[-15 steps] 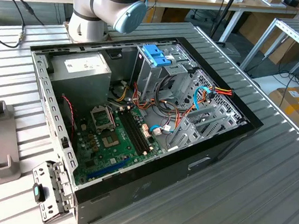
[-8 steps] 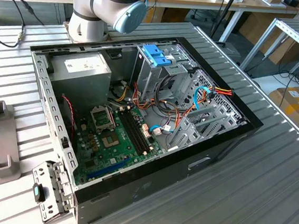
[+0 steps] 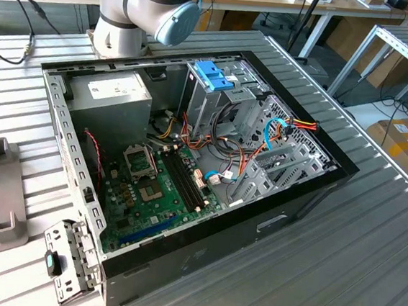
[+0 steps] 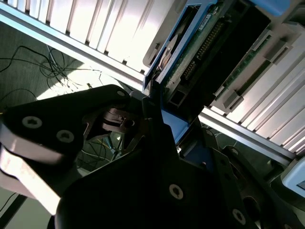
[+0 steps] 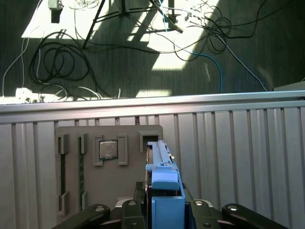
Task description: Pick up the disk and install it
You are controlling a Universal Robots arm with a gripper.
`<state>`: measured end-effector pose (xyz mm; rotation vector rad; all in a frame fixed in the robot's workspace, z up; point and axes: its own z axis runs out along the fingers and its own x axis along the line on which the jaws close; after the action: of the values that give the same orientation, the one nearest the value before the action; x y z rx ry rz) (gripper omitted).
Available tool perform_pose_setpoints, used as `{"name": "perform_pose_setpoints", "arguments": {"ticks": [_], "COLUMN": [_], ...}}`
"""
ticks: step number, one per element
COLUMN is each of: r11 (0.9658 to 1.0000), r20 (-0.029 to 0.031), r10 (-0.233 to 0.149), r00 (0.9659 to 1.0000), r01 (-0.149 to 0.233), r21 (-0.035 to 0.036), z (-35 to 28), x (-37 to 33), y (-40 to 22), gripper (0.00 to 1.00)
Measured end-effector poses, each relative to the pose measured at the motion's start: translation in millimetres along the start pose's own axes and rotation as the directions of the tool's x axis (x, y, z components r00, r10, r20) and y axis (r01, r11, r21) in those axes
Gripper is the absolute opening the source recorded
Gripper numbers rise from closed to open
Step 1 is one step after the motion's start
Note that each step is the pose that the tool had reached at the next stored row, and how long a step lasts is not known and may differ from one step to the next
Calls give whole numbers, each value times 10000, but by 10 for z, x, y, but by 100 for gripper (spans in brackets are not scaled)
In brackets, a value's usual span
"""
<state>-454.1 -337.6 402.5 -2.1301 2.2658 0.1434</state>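
Black pincer (image 5: 164, 210) squeezed tight on flat, blue-framed disk (image 5: 164, 183), held on edge over ribbed grey metal bench (image 5: 238, 143).

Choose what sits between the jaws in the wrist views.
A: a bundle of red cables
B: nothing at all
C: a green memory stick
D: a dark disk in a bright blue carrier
D: in the first wrist view the disk, framed by its bright blue carrier, stands on edge, clamped between the dark jaws.
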Motion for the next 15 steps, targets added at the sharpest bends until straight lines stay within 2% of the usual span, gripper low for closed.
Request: {"name": "perform_pose_setpoints", "arguments": {"ticks": [15], "r11": [10000], "r20": [2], "r10": [1], "r00": [10000], "r01": [-1], "r21": [-1], "z": [-52], "x": [-5], "y": [3], "gripper": [37]}}
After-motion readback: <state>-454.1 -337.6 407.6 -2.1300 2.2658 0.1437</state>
